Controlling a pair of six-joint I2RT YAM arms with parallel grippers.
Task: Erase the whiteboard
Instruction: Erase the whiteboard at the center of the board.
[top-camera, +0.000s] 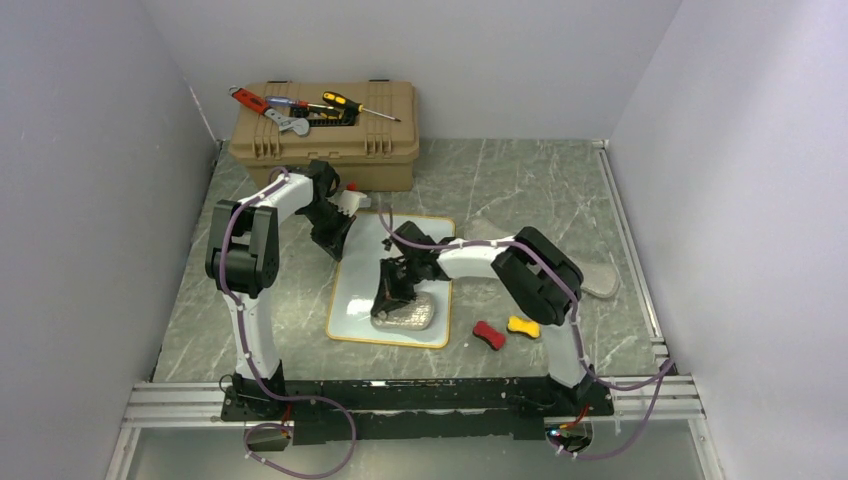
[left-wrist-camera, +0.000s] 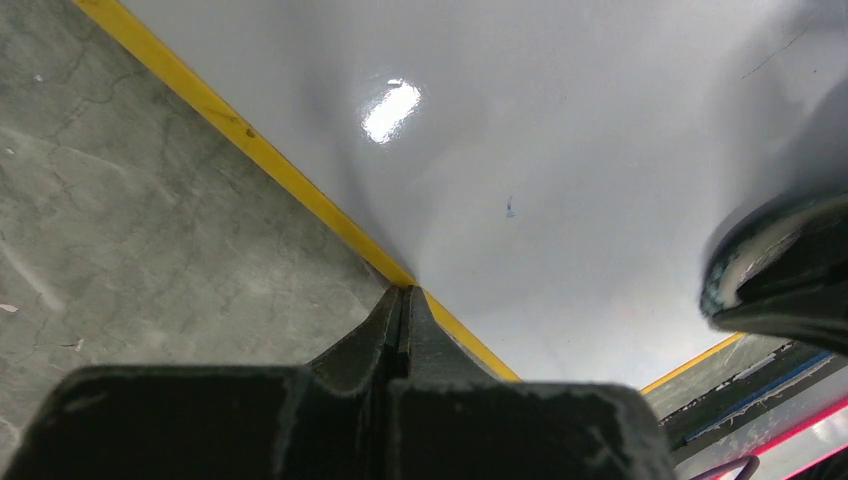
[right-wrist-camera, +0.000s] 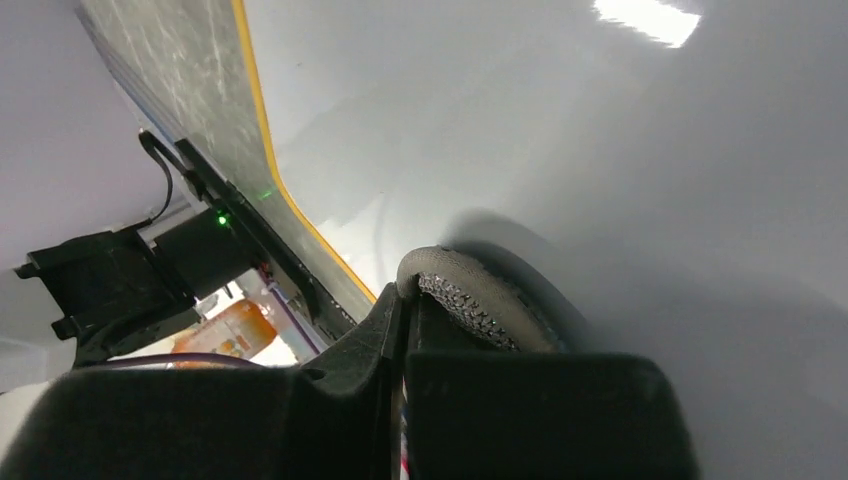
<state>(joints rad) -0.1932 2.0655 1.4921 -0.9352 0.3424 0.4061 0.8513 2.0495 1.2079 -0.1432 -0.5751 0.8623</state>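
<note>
The whiteboard (top-camera: 362, 292), white with a thin orange-tan frame, lies flat in the middle of the table. My left gripper (top-camera: 335, 245) is shut and empty, its tips (left-wrist-camera: 405, 296) resting on the board's frame (left-wrist-camera: 262, 152) at the far left edge. A tiny blue mark (left-wrist-camera: 509, 208) shows on the glossy surface (left-wrist-camera: 560, 120). My right gripper (top-camera: 392, 303) is shut on a grey textured cloth (top-camera: 410, 316) that lies on the near part of the board. In the right wrist view the cloth (right-wrist-camera: 470, 290) curls past the tips (right-wrist-camera: 408, 297) over the white surface (right-wrist-camera: 600, 130).
A tan toolbox (top-camera: 325, 140) with screwdrivers and a wrench on its lid stands at the back left. A red sponge (top-camera: 489, 334) and a yellow sponge (top-camera: 523, 326) lie right of the board. Another grey cloth (top-camera: 600, 275) lies further right. Walls close in on both sides.
</note>
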